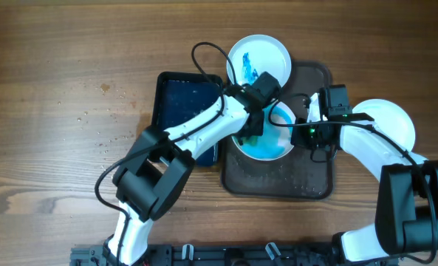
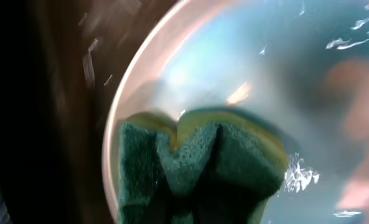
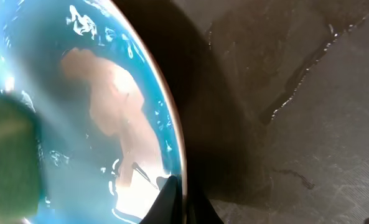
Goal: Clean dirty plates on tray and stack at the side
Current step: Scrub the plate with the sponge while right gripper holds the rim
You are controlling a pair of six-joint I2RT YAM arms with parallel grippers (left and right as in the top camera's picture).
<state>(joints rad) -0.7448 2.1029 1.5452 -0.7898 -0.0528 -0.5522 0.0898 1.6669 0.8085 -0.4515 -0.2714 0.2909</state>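
Observation:
A white plate smeared blue (image 1: 267, 144) lies on the brown tray (image 1: 307, 181). My left gripper (image 1: 254, 127) is shut on a green and yellow sponge (image 2: 196, 165) and presses it on the plate's left part (image 2: 246, 68). My right gripper (image 1: 305, 133) is shut on the plate's right rim (image 3: 175, 143); its dark fingertips (image 3: 183, 202) pinch the edge. The sponge shows blurred at the left of the right wrist view (image 3: 7, 155). A second dirty plate (image 1: 258, 60) with blue smears lies at the tray's far edge.
A dark blue basin of water (image 1: 183, 111) stands left of the tray. A clean white plate (image 1: 387, 124) lies on the table to the right of the tray, under my right arm. The tray floor is wet (image 3: 296, 93).

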